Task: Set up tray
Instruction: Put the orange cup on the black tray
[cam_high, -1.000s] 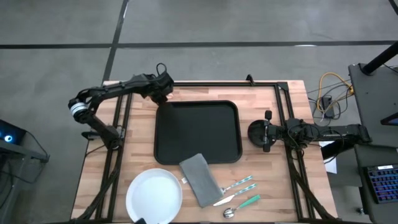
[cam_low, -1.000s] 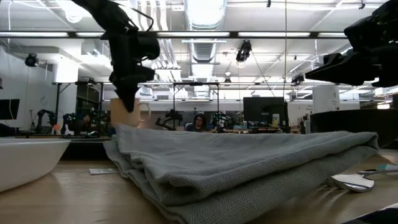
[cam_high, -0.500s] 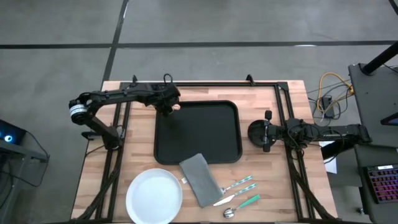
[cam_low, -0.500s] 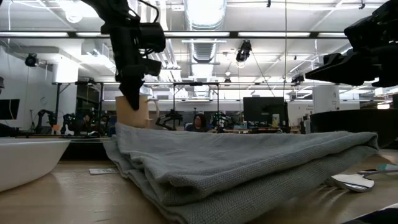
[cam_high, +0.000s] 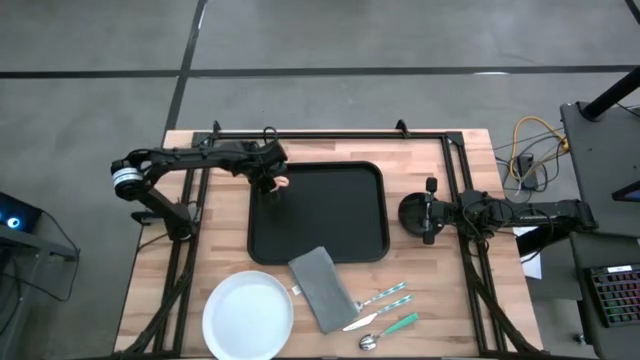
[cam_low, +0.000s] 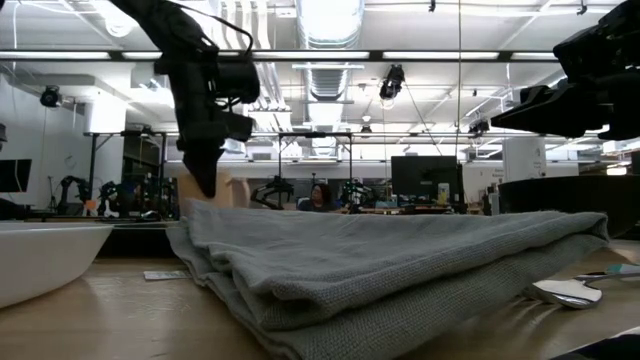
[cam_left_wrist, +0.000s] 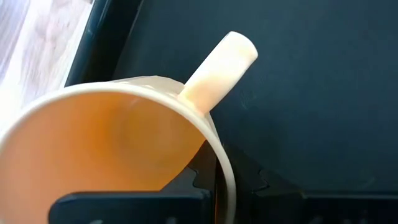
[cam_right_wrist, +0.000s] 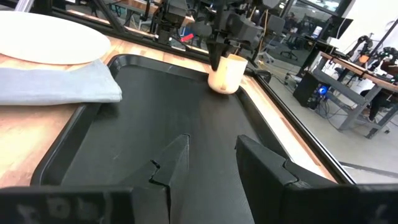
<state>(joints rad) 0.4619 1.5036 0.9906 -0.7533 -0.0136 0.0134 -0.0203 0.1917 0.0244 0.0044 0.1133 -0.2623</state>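
A cream mug (cam_high: 279, 183) with a stub handle (cam_left_wrist: 221, 65) hangs at the far left corner of the black tray (cam_high: 330, 225), with my left gripper (cam_high: 268, 174) shut on it. Whether its base touches the tray I cannot tell. In the low view the grey napkin (cam_low: 400, 270) hides most of the mug (cam_low: 228, 186). My right gripper (cam_right_wrist: 211, 158) waits at the table's right side, level, open, with nothing between its fingers. My left gripper holds the mug by its rim (cam_left_wrist: 219, 165), close to the handle. One finger is inside the mug and one outside. The fingers come from above, pointing steeply down. The mug (cam_right_wrist: 226, 73) stays upright below them, its mouth up.
A white plate (cam_high: 248, 316) lies near the table's front left. The folded grey napkin (cam_high: 322, 288) lies next to it, touching the tray's near rim. Cutlery (cam_high: 385, 310) lies to the right of the napkin. The tray's middle is bare.
My left gripper has carried the mug from beyond the tray's far left corner toward the near edge, over the tray, and down. In the low view the mug has sunk behind the napkin. It has stayed upright.
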